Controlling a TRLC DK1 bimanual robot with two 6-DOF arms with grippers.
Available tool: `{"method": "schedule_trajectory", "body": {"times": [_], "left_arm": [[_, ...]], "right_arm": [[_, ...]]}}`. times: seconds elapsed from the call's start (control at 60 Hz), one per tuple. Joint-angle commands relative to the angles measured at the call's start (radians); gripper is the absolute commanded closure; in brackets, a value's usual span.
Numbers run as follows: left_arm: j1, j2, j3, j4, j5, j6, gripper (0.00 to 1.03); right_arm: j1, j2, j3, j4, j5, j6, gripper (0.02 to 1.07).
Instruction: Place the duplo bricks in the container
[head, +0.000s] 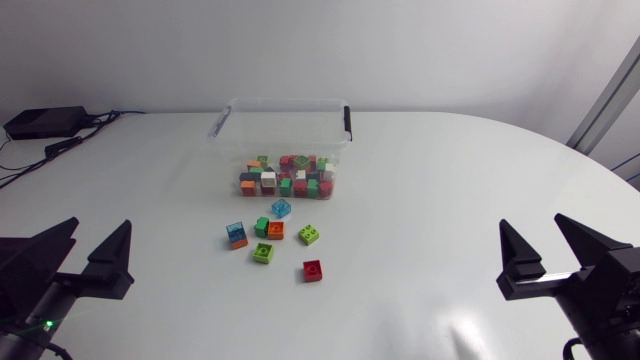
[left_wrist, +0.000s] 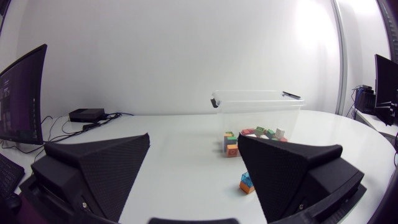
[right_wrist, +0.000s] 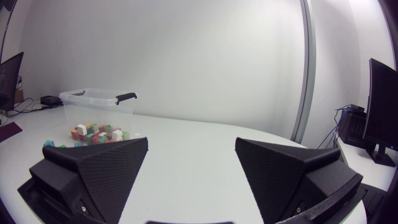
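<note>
Your left gripper (head: 102, 221) stands wide open at the lower left of the head view, its two wedge fingers spread with only bare table (head: 450, 180) between them, holding and touching nothing. Your right gripper (head: 530, 219) is just as wide at the lower right, also holding nothing. Both arms sit low at the side edges, fingers pointing up the frame toward the far side of the table, well apart from every brick. The container (head: 290, 101) is clear, with a black handle on its right end. It stands upper centre, already with many mixed-colour bricks on its floor. Seven bricks lie loose on the table just below it: a light blue brick (head: 281, 208) nearest the container, then a blue-on-orange brick (head: 236, 235), an orange brick, a green brick and a lime brick in a rough row, another lime brick (head: 263, 252) below those, and a red brick (head: 313, 270) lowest. From the left wrist, the open gripper (left_wrist: 194, 137) faces the container (left_wrist: 258, 102) ahead, with the blue-on-orange brick (left_wrist: 246, 183) showing close beside one finger's inner edge. From the right wrist, the open gripper (right_wrist: 191, 141) has the container (right_wrist: 93, 102) far ahead and off to one side.
</note>
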Motion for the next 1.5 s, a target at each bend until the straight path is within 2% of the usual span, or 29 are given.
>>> {"method": "schedule_trajectory", "body": {"times": [0.0,0.117,0.317,0.483,0.617,0.7,0.783,0.85,0.883,0.95,1.1,1.167,1.333,1.4,1.483], "left_arm": [[-0.008,0.058,0.094,-0.006,-0.005,-0.021,0.06],[-0.016,0.239,0.205,-0.017,-0.005,-0.031,0.06],[-0.048,0.524,0.382,-0.053,-0.002,-0.031,0.06],[-0.086,0.848,0.557,-0.172,0.001,-0.020,0.08],[-0.119,1.015,0.652,-0.253,0.004,0.000,0.08],[-0.139,1.096,0.702,-0.291,0.004,0.048,0.08],[-0.163,1.204,0.769,-0.357,0.004,0.202,0.08],[-0.172,1.288,0.820,-0.408,0.003,0.367,0.08],[-0.172,1.334,0.846,-0.435,0.003,0.400,0.07],[-0.172,1.391,0.872,-0.449,0.003,0.423,0.07],[-0.174,1.523,0.947,-0.517,0.032,0.535,0.07],[-0.189,1.556,0.956,-0.526,0.060,0.580,0.08],[-0.251,1.630,0.962,-0.527,0.083,0.658,0.08],[-0.261,1.668,0.979,-0.529,0.087,0.687,0.08],[-0.271,1.711,1.005,-0.529,0.096,0.722,0.10]], "right_arm": [[0.007,-0.004,0.042,-0.018,0.004,0.022,0.06],[0.014,0.058,0.113,-0.018,-0.005,0.022,0.07],[0.053,0.324,0.273,-0.001,-0.010,0.022,0.07],[0.072,0.532,0.409,-0.019,-0.021,0.022,0.07],[0.091,0.689,0.507,-0.078,-0.024,0.022,0.07],[0.099,0.784,0.584,-0.162,-0.042,0.019,0.07],[0.103,0.870,0.658,-0.273,-0.059,-0.001,0.07],[0.112,0.924,0.691,-0.315,-0.076,-0.032,0.07],[0.114,0.944,0.704,-0.335,-0.090,-0.032,0.07],[0.112,0.990,0.725,-0.363,-0.111,-0.037,0.07],[0.103,1.099,0.776,-0.409,-0.179,-0.181,0.07],[0.111,1.129,0.797,-0.434,-0.171,-0.250,0.07],[0.192,1.241,0.891,-0.631,-0.102,-0.380,0.07],[0.238,1.229,0.832,-0.556,-0.076,-0.468,0.10],[0.312,1.253,0.849,-0.562,-0.090,-0.469,0.11]]}}
